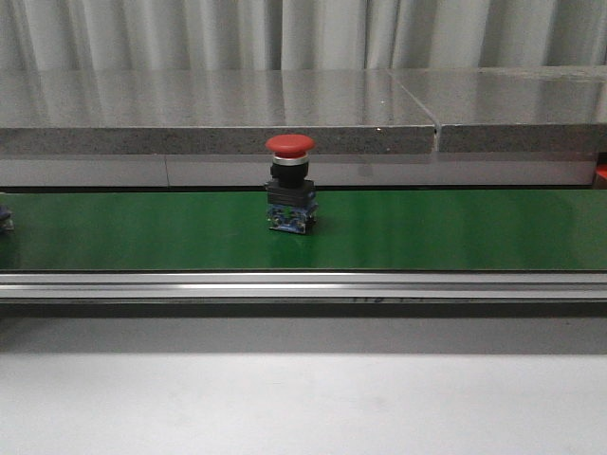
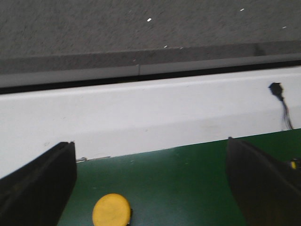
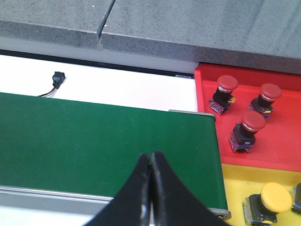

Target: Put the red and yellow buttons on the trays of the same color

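with the left gripper (image 2: 150, 188) jaws wide open and empty over the yellow button (image 2: 112, 210) on the green belt (image 2: 188, 179), far left, then close; right gripper (image 3: 150, 165) jaws shut, empty

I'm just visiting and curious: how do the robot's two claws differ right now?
The left gripper stands wide open, its dark fingers far apart; the right gripper is closed, fingertips touching. A yellow button lies between the left gripper's fingers, while the right gripper holds nothing. The right gripper is near the red tray and the yellow tray; no tray shows by the left. Both hang above the green belt.
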Controlling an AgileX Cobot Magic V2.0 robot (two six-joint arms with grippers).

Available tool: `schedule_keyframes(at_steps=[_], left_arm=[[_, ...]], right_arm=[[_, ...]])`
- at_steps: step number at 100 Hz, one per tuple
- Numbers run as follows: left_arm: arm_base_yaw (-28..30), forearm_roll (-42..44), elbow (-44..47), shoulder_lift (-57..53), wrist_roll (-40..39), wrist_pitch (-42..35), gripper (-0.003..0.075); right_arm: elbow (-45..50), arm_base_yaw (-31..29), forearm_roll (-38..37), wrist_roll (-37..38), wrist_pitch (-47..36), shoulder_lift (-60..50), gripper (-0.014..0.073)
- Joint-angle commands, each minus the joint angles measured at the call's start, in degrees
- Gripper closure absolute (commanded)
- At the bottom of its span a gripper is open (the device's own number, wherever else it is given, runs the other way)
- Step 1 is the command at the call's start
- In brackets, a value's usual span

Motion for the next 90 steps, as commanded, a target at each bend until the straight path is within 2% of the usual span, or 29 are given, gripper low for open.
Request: schedule_keyframes(at_steps=[1, 30, 52, 59, 73, 90], left_arm=[[-1.95, -0.71, 0.32, -5.75, -0.06, -4.19, 0.0101], [-2.22, 0.16, 15.15, -21.14, -0.16, -10.48, 0.0101], [-2.09, 0.31, 27.14, -32.35, -3.48, -11.63, 0.0104], [-2.09, 0.31, 30.47, -35.39, -3.66, -11.63, 0.0132], [-2.09, 0.31, 35.9, -40.58, -4.49, -11.63, 0.0273], [-2.09, 0.31, 38.78, -43.75, -4.5, -11.75, 0.0572]], right_arm=[[-1.55, -0.03, 0.36, -0.48, -4.09, -0.05, 0.0662], [-1.55, -0.03, 0.36, -0.48, -4.09, -0.05, 0.0662], [-1.55, -0.03, 0.36, -0.48, -4.09, -0.05, 0.0662], [-1.55, -0.03, 0.36, -0.48, -4.09, -0.05, 0.0662], [-1.55, -0.03, 0.36, -0.48, -4.09, -0.05, 0.0662], [-1.55, -0.03, 0.42, -0.48, -4.15, -0.05, 0.0662]])
